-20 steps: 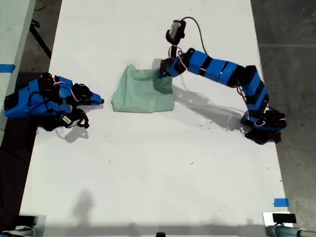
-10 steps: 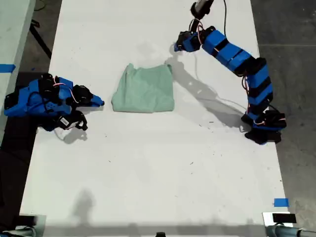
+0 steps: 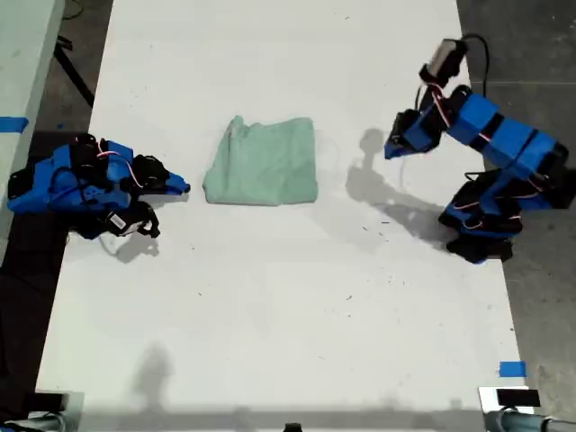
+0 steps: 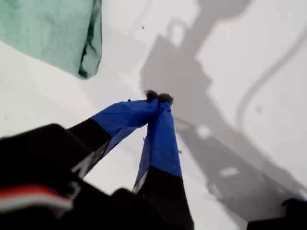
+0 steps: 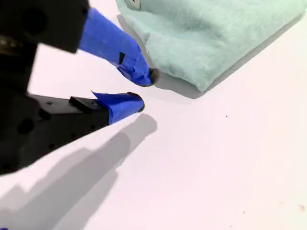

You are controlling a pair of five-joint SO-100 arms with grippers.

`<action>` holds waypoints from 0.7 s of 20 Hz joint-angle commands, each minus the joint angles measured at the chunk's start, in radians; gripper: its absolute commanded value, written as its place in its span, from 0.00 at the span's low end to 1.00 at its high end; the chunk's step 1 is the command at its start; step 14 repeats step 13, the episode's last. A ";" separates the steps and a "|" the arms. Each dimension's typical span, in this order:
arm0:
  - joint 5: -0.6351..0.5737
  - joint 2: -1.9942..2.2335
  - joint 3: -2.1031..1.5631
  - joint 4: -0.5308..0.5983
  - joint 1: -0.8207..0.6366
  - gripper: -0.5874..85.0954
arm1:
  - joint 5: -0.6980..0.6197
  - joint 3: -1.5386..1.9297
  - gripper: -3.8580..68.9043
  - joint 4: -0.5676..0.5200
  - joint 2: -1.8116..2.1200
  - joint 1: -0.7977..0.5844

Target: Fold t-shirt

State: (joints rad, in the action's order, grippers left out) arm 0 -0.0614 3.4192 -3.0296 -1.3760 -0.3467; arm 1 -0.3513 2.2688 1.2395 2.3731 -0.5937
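One folded t-shirt (image 3: pixel 263 163); first gripper (image 4: pixel 159 97) closed, empty; second gripper (image 5: pixel 144 90) slightly open, empty

The t-shirt (image 3: pixel 262 163) lies on the table (image 3: pixel 270 306) between both arms.

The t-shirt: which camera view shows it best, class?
The exterior view: the whole folded t-shirt lies unobstructed on the table. The first wrist view catches only one corner, and the second wrist view only one edge, near my second pincer.
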 commanded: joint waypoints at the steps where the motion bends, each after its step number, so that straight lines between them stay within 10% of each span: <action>1: 0.005 0.005 0.005 0.002 0.009 0.09 | 0.238 0.350 0.04 -0.012 0.388 0.147; 7: 0.005 0.005 0.003 0.003 0.008 0.09 | 0.629 0.801 0.04 -0.037 1.019 0.390; 9: 0.005 0.005 0.003 0.003 0.008 0.09 | 0.434 0.801 0.06 -0.038 1.042 0.373; 12: 0.005 0.005 0.003 0.003 0.006 0.09 | -0.232 0.799 0.07 -0.034 1.046 0.368; 14: 0.005 0.005 0.003 0.003 0.006 0.09 | -0.215 0.798 0.06 -0.031 1.046 0.377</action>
